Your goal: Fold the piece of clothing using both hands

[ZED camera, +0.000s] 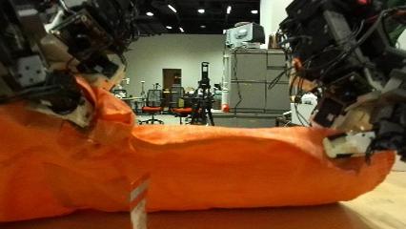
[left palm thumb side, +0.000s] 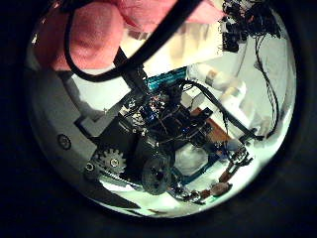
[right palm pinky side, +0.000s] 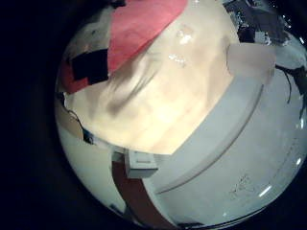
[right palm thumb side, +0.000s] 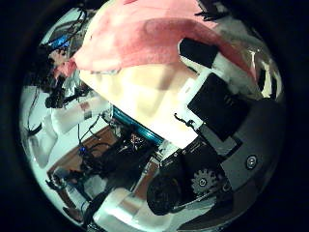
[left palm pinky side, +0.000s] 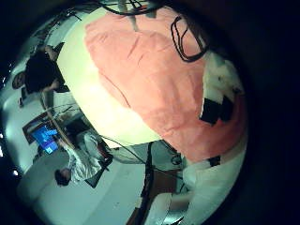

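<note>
An orange piece of clothing (ZED camera: 215, 167) lies heaped across the light table (ZED camera: 381, 205). My left hand (ZED camera: 64, 62) is over one end, where the cloth rises in a peak to its curled fingers. My right hand (ZED camera: 349, 114) is at the other end, its fingers pinching the cloth's edge. The left little finger side palm view shows the cloth (left palm pinky side: 159, 66) spread over the table (left palm pinky side: 98, 94), with fingers (left palm pinky side: 220, 89) on it. The right thumb side palm view shows the cloth (right palm thumb side: 145, 43) lying over fingers (right palm thumb side: 208, 58). The right little finger side palm view shows a corner of it (right palm pinky side: 144, 24).
A white tag (ZED camera: 137, 202) hangs at the cloth's near side. The table's edge (right palm pinky side: 240, 72) and the floor below it show in the right little finger side palm view. Grey cabinets (ZED camera: 253, 81) stand far behind the table.
</note>
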`<state>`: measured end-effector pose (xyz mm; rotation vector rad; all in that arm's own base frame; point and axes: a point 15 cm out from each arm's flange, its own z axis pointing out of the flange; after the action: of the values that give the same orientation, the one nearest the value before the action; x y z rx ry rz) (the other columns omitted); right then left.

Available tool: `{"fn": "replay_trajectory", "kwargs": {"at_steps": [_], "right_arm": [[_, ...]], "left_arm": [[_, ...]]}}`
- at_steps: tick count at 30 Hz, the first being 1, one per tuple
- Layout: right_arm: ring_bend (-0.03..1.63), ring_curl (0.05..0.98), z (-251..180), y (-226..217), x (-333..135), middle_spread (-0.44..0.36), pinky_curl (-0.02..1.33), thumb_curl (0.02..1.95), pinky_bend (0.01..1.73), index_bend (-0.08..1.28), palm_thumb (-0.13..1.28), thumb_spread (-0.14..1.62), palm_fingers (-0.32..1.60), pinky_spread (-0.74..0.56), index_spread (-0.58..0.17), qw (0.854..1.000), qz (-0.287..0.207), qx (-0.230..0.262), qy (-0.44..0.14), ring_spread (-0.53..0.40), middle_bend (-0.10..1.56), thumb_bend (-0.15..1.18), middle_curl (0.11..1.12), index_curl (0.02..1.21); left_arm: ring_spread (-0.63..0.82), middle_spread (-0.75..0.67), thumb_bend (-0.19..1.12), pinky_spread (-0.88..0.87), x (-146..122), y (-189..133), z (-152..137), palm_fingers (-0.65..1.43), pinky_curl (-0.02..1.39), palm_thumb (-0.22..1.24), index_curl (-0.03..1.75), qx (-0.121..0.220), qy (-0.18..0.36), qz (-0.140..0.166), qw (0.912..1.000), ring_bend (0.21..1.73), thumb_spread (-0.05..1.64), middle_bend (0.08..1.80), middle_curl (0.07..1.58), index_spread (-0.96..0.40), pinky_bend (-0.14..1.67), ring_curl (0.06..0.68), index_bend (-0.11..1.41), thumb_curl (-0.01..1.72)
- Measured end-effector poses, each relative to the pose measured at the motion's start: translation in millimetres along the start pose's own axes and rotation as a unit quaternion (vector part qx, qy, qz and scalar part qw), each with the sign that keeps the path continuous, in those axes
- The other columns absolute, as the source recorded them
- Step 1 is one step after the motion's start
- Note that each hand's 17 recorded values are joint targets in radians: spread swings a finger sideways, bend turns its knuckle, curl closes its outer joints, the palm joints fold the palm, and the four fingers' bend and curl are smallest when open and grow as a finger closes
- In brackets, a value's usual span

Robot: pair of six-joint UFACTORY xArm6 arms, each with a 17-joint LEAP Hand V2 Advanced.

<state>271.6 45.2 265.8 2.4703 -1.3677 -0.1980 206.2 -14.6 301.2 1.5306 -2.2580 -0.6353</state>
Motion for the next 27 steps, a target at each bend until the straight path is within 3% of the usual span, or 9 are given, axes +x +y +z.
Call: {"fn": "replay_trajectory", "kwargs": {"at_steps": [6, 14, 20, 23, 27], "right_arm": [[1.33, 0.771, -41, 5, 10, -0.12, 0.91, 0.66, 1.26, 1.18, 1.15, 1.01, 1.08, -0.22, -0.226, 1.0, 0.016, 0.021, 0.002, -0.247, 1.34, 0.01, 0.79, 0.77], [1.32, 0.793, -60, -34, 26, -0.115, 0.97, 0.7, 1.23, 1.18, 1.15, 1.02, 1.08, -0.21, -0.227, 1.0, 0.013, 0.02, 0.0, -0.248, 1.35, -0.01, 0.78, 0.77], [1.31, 0.804, -61, -83, 45, -0.115, 1.01, 0.72, 1.21, 1.17, 1.12, 1.04, 1.07, -0.21, -0.228, 1.0, 0.021, 0.003, -0.006, -0.249, 1.35, -0.02, 0.77, 0.77], [1.31, 0.811, -52, -134, 60, -0.116, 1.03, 0.73, 1.2, 1.17, 1.09, 1.06, 1.07, -0.21, -0.226, 0.999, 0.025, 0.014, -0.016, -0.251, 1.35, -0.02, 0.77, 0.78], [1.3, 0.819, -31, -161, 64, -0.12, 1.05, 0.71, 1.19, 1.16, 1.01, 1.1, 1.06, -0.21, -0.229, 0.999, 0.027, 0.008, -0.023, -0.253, 1.34, -0.03, 0.77, 0.78]], "left_arm": [[-0.46, -0.66, -0.03, -0.63, -6, 7, -24, 1.11, 0.62, 0.71, 1.32, -0.011, 0.002, -0.001, 0.9999, 1.3, 0.95, 0.79, 1.17, -0.74, 1.17, 0.531, 0.29, 0.51], [-0.45, -0.67, -0.03, -0.62, -29, -30, -59, 1.09, 0.62, 0.7, 1.33, -0.013, 0.006, -0.018, 0.9997, 1.31, 0.96, 0.79, 1.16, -0.75, 1.18, 0.535, 0.28, 0.49], [-0.45, -0.68, -0.03, -0.62, -60, -82, -70, 1.09, 0.63, 0.71, 1.34, -0.012, 0.011, -0.039, 0.9991, 1.31, 0.96, 0.79, 1.16, -0.75, 1.18, 0.539, 0.27, 0.49], [-0.45, -0.68, -0.03, -0.62, -83, -134, -62, 1.08, 0.63, 0.7, 1.34, -0.008, 0.009, -0.065, 0.9978, 1.31, 0.96, 0.78, 1.16, -0.75, 1.18, 0.54, 0.26, 0.48], [-0.45, -0.68, -0.03, -0.62, -98, -161, -54, 1.03, 0.63, 0.69, 1.33, -0.01, 0.01, -0.08, 0.9967, 1.29, 0.96, 0.79, 1.15, -0.75, 1.14, 0.541, 0.24, 0.48]]}}
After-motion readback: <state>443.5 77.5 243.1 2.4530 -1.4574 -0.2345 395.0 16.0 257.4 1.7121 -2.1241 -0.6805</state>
